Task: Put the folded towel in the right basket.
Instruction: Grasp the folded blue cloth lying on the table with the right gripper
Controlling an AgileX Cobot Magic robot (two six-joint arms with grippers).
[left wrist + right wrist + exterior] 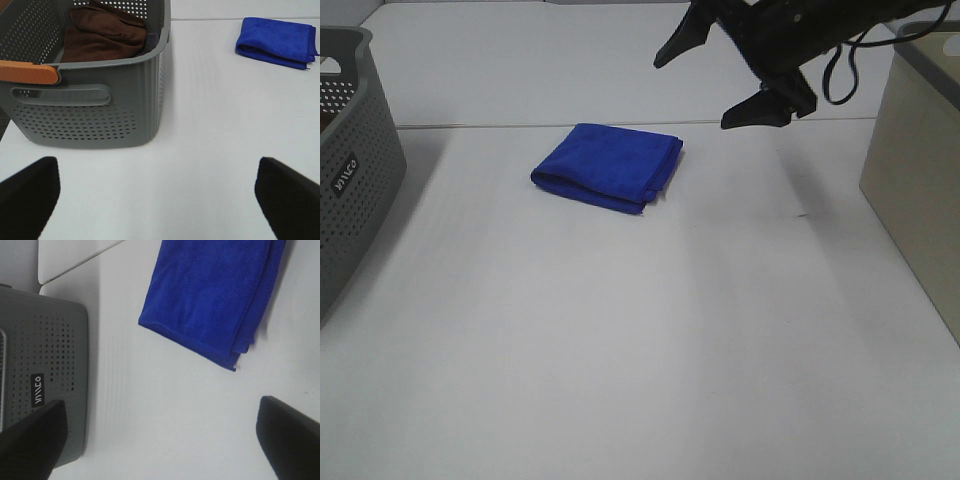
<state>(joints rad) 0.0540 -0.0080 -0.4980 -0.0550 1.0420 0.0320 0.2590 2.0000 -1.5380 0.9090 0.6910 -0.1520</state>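
A folded blue towel (609, 165) lies flat on the white table (620, 330), a little behind its middle. It also shows in the left wrist view (277, 41) and the right wrist view (212, 295). My right gripper (708, 82) is open and empty, held in the air above and to the right of the towel. The beige right basket (920, 160) stands at the table's right edge. My left gripper (160, 200) is open and empty; it is out of the high view.
A grey perforated basket (350, 160) stands at the table's left edge. In the left wrist view (95, 100) it holds a brown towel (102, 32) and has an orange handle (27, 72).
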